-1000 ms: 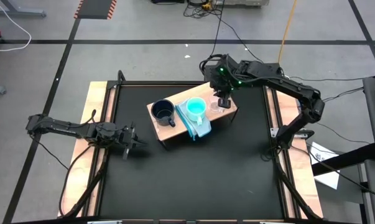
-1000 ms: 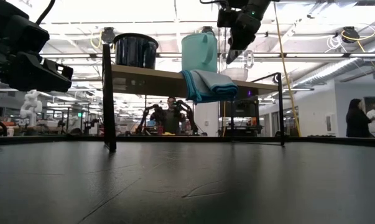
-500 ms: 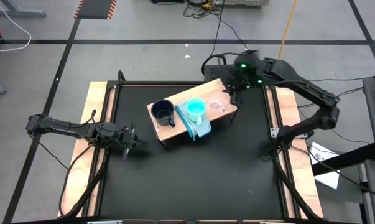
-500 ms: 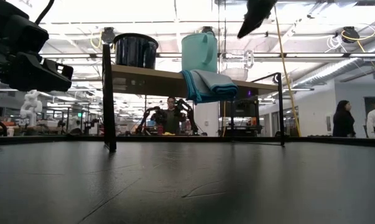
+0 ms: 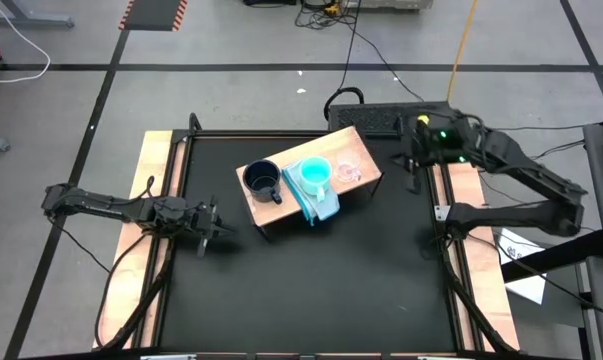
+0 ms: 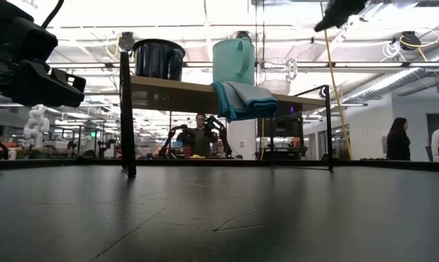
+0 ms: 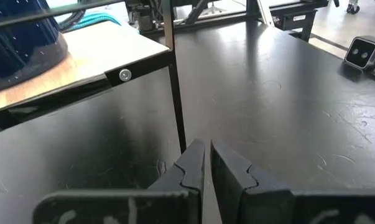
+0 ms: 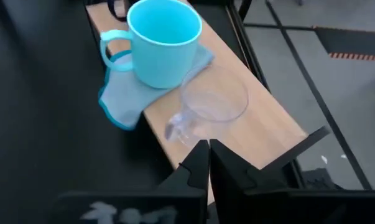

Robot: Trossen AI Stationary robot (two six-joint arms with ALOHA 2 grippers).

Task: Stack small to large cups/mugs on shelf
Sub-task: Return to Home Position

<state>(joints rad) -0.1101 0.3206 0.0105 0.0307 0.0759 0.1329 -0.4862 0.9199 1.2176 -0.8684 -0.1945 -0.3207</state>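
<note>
On the tan shelf [image 5: 356, 150] stand three cups in a row: a dark navy mug [image 5: 262, 181], a turquoise cup [image 5: 315, 172] on a pale blue cloth [image 5: 321, 205], and a clear glass mug [image 5: 348, 170]. The right wrist view shows the turquoise cup [image 8: 165, 43] and the glass mug [image 8: 212, 102] upright on the shelf [image 8: 262, 134]. My right gripper [image 5: 411, 158] hovers shut, up and to the right of the shelf, holding nothing. My left gripper [image 5: 217, 229] rests shut by the table's left side, near the shelf's leg [image 7: 176, 93].
The shelf stands on thin dark legs [image 6: 127, 116] above the black table top [image 5: 311, 280], with room beneath it. People and other robot stations show in the room beyond the table. The table's near half is bare black surface.
My right gripper has drawn away from the glass mug, rising and moving toward the table's right edge. The glass mug stays upright on the shelf beside the turquoise cup.
</note>
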